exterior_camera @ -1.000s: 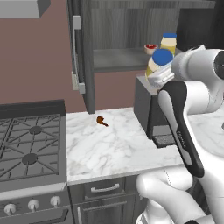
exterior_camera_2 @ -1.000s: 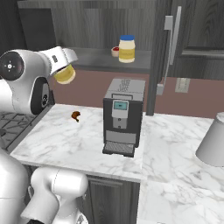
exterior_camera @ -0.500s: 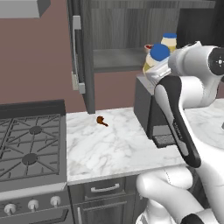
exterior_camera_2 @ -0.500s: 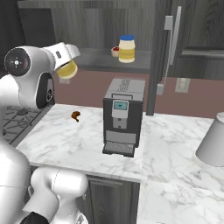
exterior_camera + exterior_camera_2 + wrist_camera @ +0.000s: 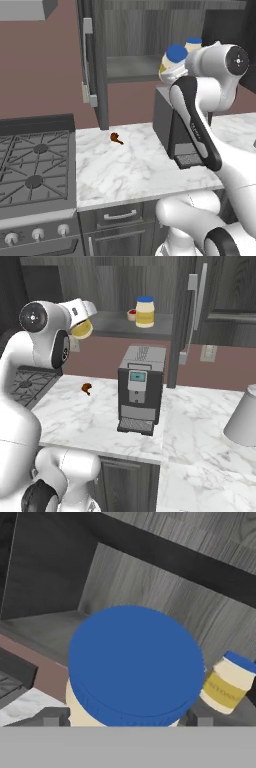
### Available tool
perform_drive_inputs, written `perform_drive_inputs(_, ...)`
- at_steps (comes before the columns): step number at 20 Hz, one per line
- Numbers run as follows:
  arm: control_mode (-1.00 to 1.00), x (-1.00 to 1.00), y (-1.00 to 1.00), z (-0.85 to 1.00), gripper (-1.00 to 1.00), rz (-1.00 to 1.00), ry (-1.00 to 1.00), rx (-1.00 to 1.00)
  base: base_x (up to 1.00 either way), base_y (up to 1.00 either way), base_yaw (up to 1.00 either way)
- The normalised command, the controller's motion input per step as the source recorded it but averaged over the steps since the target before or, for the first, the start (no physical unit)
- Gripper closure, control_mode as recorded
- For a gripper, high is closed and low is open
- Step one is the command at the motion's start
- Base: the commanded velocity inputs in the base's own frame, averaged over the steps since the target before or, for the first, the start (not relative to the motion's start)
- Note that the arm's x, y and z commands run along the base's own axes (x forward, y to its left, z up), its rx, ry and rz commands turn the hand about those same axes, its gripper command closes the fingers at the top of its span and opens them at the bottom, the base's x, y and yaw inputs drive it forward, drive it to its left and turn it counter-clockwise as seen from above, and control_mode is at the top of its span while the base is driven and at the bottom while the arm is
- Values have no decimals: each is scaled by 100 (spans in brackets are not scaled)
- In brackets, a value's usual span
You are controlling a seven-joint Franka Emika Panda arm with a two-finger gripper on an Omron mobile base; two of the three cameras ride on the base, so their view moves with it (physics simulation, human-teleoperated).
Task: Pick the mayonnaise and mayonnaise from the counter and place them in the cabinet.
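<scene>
The hand (image 5: 125,719) pinches one mayonnaise jar (image 5: 131,667), whose blue lid sits at the centre of the hand view between the finger tips at the bottom edge. In the left base view this held jar (image 5: 172,62) is at upper right, tilted, just in front of the open cabinet (image 5: 130,35). In the right base view it (image 5: 81,328) hangs at upper left, level with the cabinet's shelf (image 5: 112,323). The second mayonnaise jar (image 5: 145,311) stands upright on that shelf, right of the hand, beside a small bowl (image 5: 132,315). Below, the coffee machine (image 5: 140,388) stands on the marble surface (image 5: 85,416).
</scene>
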Motion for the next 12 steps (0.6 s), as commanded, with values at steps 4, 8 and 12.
perform_drive_inputs(4,-100,48,0,0,100,0,0,5,0,0,0)
perform_drive_inputs(8,-100,45,0,0,100,0,0,7,0,0,0)
perform_drive_inputs(12,-100,38,0,0,100,1,0,10,0,0,0)
